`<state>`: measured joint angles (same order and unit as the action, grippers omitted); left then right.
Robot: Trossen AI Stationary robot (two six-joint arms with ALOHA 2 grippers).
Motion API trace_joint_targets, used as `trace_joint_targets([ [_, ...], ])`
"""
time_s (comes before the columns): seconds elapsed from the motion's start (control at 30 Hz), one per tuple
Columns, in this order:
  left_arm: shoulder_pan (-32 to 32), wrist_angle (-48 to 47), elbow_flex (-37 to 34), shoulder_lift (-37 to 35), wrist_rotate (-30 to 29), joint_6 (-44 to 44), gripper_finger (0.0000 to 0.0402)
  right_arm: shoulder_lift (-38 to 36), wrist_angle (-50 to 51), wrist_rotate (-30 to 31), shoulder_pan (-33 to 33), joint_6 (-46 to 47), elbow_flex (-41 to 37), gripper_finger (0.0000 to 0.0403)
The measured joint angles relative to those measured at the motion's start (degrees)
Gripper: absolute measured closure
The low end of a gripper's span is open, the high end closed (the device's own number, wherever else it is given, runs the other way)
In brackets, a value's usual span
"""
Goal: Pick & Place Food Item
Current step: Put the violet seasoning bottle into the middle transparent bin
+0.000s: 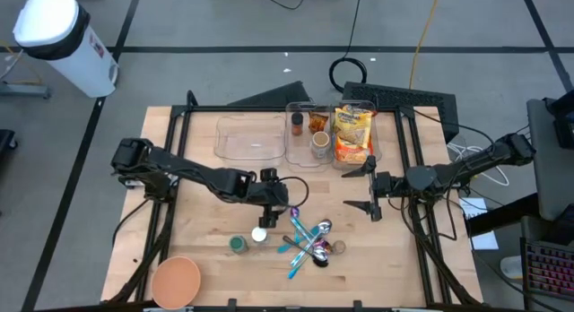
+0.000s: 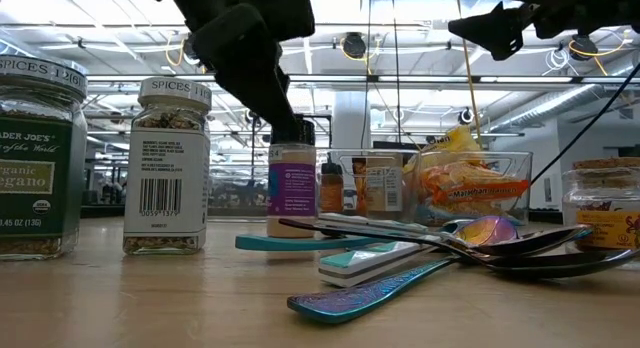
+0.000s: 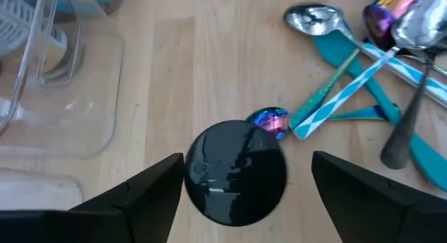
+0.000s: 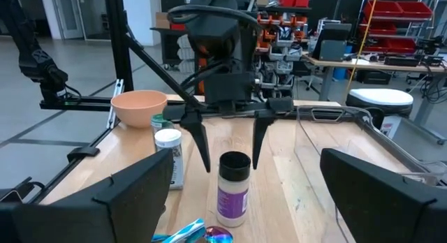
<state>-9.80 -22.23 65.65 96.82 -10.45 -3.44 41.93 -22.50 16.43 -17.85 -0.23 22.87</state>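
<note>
Black-lidded spice bottle [image 3: 236,172], purple label: sitting directly under the left wrist camera, standing upright on the wooden table [image 1: 206,249], not yet lifted.

Left gripper [image 1: 291,209]: hovering over that bottle with fingers [image 3: 143,190] spread wide, one on each side of the lid and neither touching it. Judged step: descent for the grasp; the pick is not yet made.

Teal-handled spoons [image 1: 309,242]: lying in a loose pile just beside the bottle, one iridescent bowl close against its base.

White-capped spice jar [image 1: 259,234] and green-lidded jar [image 1: 237,245]: standing near the front edge, apart from the bottle. Pink bowl [image 1: 176,280]: sitting at the front left corner.

Clear bins at the back: left bin [image 1: 249,137] holding nothing visible; middle bin [image 1: 305,133] holding small jars; right bin [image 1: 354,133] holding a yellow snack bag [image 1: 352,133]. Which bin is the destination cannot be told, so the whole carry and placement are judged as remaining.

Right gripper [image 1: 370,186]: waiting raised in front of the right bin, fingers wide apart, empty.

View differences: the right wrist view is showing the left fingers straddling the bottle and its purple label; the left wrist view is showing only the lid from above. The low view is reading jar labels (oregano, spices) hidden from overhead. The high view alone is giving the bin layout.
</note>
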Motion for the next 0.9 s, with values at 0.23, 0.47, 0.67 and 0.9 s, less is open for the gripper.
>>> trace_joint_targets([
  [0.23,1.4,0.1,0.0,0.1,0.2,-2.8,0.0110,0.0,0.0,0.0,0.0,0.0,0.0,0.0046],
  [0.47,1.5,-0.2,0.0,0.1,3.1,-2.9,0.0189,0.0,0.0,0.0,0.0,0.0,0.0,0.0046],
  [0.67,1.7,-0.2,0.0,0.1,3.1,-2.9,0.0194,0.0,0.0,0.0,0.5,-0.1,0.0,0.0046],
  [0.9,3.2,-0.9,2.6,-2.6,2.8,-2.2,0.0184,0.0,0.1,0.0,2.3,0.2,0.0,0.0046],
])
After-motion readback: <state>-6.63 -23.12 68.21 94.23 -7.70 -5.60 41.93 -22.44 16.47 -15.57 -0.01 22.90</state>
